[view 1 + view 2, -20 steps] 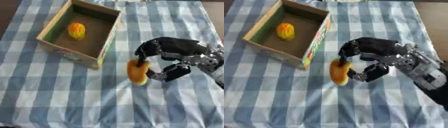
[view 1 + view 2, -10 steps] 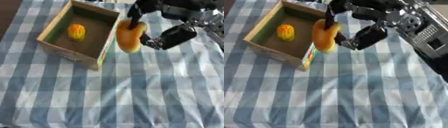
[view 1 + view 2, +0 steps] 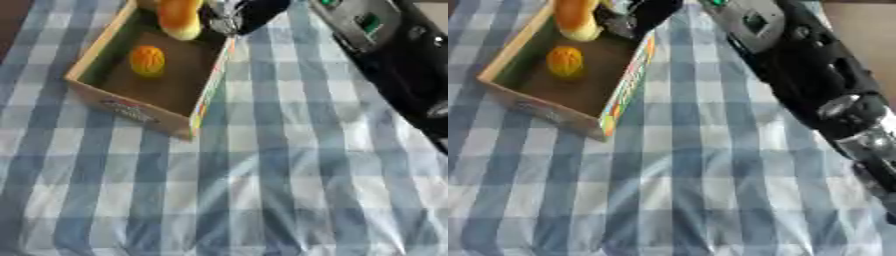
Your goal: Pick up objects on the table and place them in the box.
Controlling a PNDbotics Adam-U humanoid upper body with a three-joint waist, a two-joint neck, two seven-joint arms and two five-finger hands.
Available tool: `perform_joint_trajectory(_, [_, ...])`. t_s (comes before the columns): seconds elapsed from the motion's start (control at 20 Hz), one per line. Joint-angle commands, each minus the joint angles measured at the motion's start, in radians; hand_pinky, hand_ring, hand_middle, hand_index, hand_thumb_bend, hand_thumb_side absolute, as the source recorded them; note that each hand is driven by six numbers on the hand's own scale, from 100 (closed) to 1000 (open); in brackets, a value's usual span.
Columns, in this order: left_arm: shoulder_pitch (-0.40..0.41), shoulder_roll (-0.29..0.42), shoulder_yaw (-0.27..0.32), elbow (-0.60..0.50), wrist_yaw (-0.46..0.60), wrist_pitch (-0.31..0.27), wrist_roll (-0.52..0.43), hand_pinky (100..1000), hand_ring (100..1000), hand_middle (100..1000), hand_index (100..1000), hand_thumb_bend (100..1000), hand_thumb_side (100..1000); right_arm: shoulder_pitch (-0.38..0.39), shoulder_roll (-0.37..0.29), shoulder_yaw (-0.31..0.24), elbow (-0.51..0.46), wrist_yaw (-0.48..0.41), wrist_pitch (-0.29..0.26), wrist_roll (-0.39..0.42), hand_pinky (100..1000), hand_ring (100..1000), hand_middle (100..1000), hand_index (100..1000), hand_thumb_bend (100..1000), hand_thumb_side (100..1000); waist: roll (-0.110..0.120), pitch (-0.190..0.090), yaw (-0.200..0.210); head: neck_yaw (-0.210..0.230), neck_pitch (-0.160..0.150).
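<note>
An open cardboard box (image 3: 131,108) stands at the upper left on the checked cloth. A round orange fruit (image 3: 147,60) lies inside it. My right hand (image 3: 242,12) reaches in at the top edge, over the box's far right corner, and is partly cut off by the picture. It is shut on a long orange-yellow thing (image 3: 179,18) that hangs over the far end of the box's inside. My black right forearm (image 3: 798,65) runs down to the right edge. My left hand shows in no view.
A blue and white checked cloth (image 3: 289,190) covers the table, with folds near the middle. A brown strip (image 3: 868,30) shows past the cloth at the upper right, and dark floor (image 3: 10,20) at the upper left.
My right hand has lifted the orange-yellow thing off the cloth and carried it up and to the left, from beside the box to over its far end.
</note>
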Motion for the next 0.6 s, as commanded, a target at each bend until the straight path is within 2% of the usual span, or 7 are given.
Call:
perform_joint_trajectory(0.05, [-0.015, 0.019, 0.002, -0.018, 0.006, -0.004, -0.004, 776, 747, 665, 810, 235, 499, -0.039, 0.048, -0.040, 0.122, 0.083, -0.065, -0.023, 779, 783, 531, 522, 100, 100, 0.003, -0.016, 0.002, -0.007, -0.014])
perform_joint_trajectory(0.15, [-0.016, 0.019, 0.002, -0.018, 0.006, -0.004, -0.004, 776, 747, 665, 810, 234, 500, -0.042, 0.059, -0.048, 0.156, 0.109, -0.092, -0.037, 785, 795, 541, 537, 100, 100, 0.003, -0.014, 0.003, -0.008, -0.015])
perform_joint_trajectory(0.3, [-0.024, 0.015, -0.002, -0.018, 0.010, -0.004, -0.007, 776, 747, 665, 810, 233, 502, -0.044, 0.108, -0.056, 0.216, 0.148, -0.075, -0.013, 794, 824, 583, 600, 100, 100, 0.000, -0.007, 0.018, -0.021, -0.023])
perform_joint_trajectory(0.45, [-0.024, 0.013, -0.002, -0.018, 0.011, -0.004, -0.008, 776, 747, 665, 811, 234, 502, -0.059, 0.140, -0.074, 0.292, 0.195, -0.081, 0.016, 819, 897, 712, 758, 100, 100, -0.001, -0.006, 0.018, -0.023, -0.023])
perform_joint_trajectory(0.5, [-0.024, 0.012, -0.002, -0.018, 0.012, -0.004, -0.008, 776, 747, 665, 811, 234, 502, -0.064, 0.143, -0.078, 0.315, 0.210, -0.091, 0.020, 831, 916, 744, 799, 117, 136, -0.001, -0.006, 0.018, -0.024, -0.023])
perform_joint_trajectory(0.55, [-0.024, 0.012, -0.001, -0.018, 0.011, -0.004, -0.008, 776, 747, 665, 811, 234, 503, -0.068, 0.143, -0.082, 0.330, 0.225, -0.104, 0.021, 851, 949, 790, 857, 246, 217, -0.001, -0.006, 0.018, -0.025, -0.024])
perform_joint_trajectory(0.6, [-0.022, 0.013, -0.001, -0.018, 0.011, -0.004, -0.008, 776, 747, 665, 811, 234, 503, -0.071, 0.140, -0.086, 0.337, 0.241, -0.114, 0.020, 865, 971, 823, 887, 295, 260, -0.001, -0.006, 0.017, -0.027, -0.024])
